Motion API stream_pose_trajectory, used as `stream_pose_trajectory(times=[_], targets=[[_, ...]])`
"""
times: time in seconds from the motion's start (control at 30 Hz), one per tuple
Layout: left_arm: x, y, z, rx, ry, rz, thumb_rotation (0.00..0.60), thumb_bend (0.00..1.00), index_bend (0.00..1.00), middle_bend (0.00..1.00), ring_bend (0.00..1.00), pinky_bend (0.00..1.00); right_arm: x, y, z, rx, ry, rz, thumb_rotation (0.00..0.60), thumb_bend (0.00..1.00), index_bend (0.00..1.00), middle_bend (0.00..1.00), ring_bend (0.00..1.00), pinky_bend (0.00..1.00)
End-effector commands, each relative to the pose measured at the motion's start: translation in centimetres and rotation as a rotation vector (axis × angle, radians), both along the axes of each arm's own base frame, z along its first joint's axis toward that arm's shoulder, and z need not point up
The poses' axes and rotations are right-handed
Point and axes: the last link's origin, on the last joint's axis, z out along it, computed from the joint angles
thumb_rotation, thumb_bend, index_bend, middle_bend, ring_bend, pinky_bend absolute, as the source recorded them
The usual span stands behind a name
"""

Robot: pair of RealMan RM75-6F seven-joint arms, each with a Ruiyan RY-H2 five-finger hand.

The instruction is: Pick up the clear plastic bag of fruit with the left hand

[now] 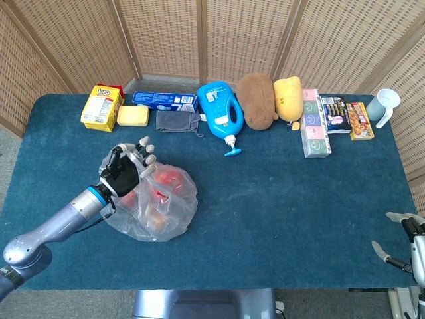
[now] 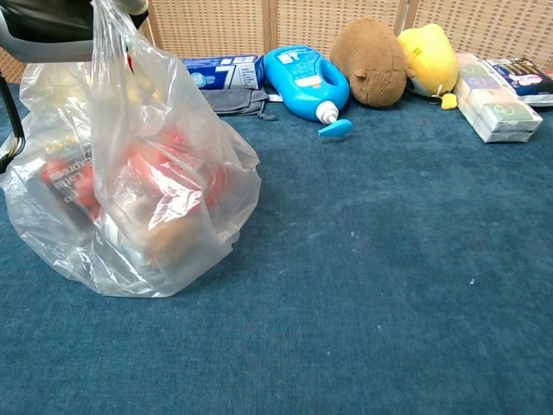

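Bag of fruit (image 1: 156, 206): on table (image 1: 279, 199), gathered neck upward | Left hand (image 1: 125, 174): fingers (image 1: 145, 159) curled, gripping bag top | Right hand (image 1: 406, 238): fingers spread, empty

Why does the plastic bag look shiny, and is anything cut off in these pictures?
Chest view: window-like glare streaks whiten the clear plastic bag, and the left hand is cropped at the top edge. Head view: even light; the bag's fruit shows red, and the left hand is sharp.
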Motion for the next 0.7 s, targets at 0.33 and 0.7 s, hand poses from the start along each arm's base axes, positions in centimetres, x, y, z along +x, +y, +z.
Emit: stream_pose_trajectory(times=[0.33, 0.7], targets=[[1.9, 0.2, 1.8, 0.021, 0.011, -0.073, 0.436, 0.81, 0.51, 0.65, 0.69, 0.78, 0.1, -0.1, -0.1, 0.004, -0.001, 0.002, 0.435, 0.27, 0.31, 0.38, 0.29, 0.24], [6.4, 0.8, 5.2, 0.080, 0.024, -0.162, 0.442, 0.81, 0.51, 0.65, 0.69, 0.79, 0.2, -0.2, -0.5, 0.014, -0.012, 0.006, 0.433, 0.27, 0.31, 0.38, 0.29, 0.24]])
